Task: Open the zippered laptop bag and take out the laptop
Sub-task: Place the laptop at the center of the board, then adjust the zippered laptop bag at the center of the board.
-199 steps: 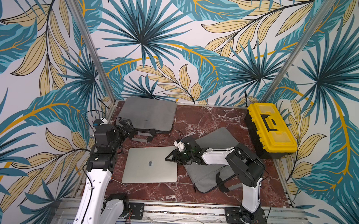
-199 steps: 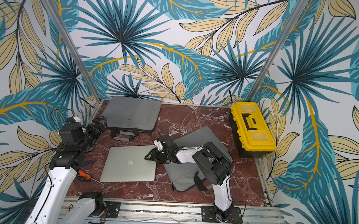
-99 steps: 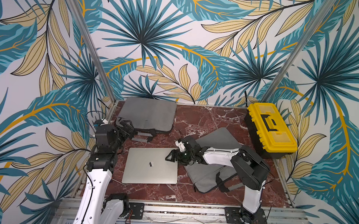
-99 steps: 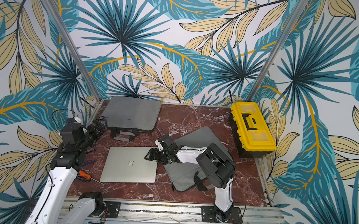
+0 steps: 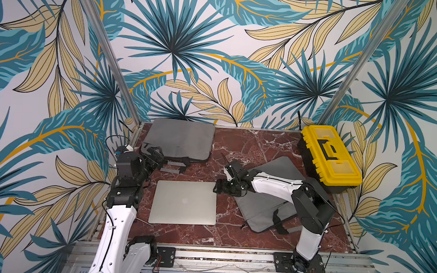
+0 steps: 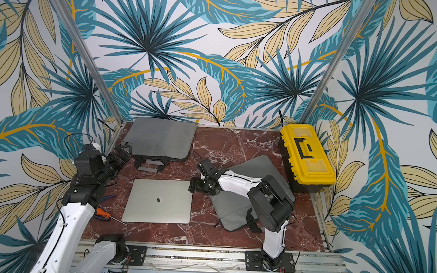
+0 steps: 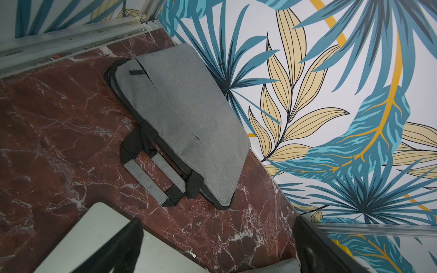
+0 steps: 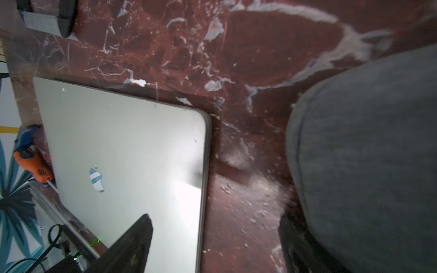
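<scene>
The silver laptop lies flat and closed on the table's front middle, outside any bag. A grey laptop bag lies to its right, partly under my right arm. My right gripper is open just off the laptop's far right corner. One of its fingers hangs over the lid, the other beside the bag; nothing is between them. My left gripper is open and empty, raised by the table's left edge.
A second grey bag with handles lies at the back left. A yellow toolbox stands along the right edge. An orange-handled screwdriver lies left of the laptop. Patterned walls enclose the table.
My right gripper's jaws have spread apart at the laptop's right corner, and the laptop now rests flat on the table. The left arm has barely moved.
</scene>
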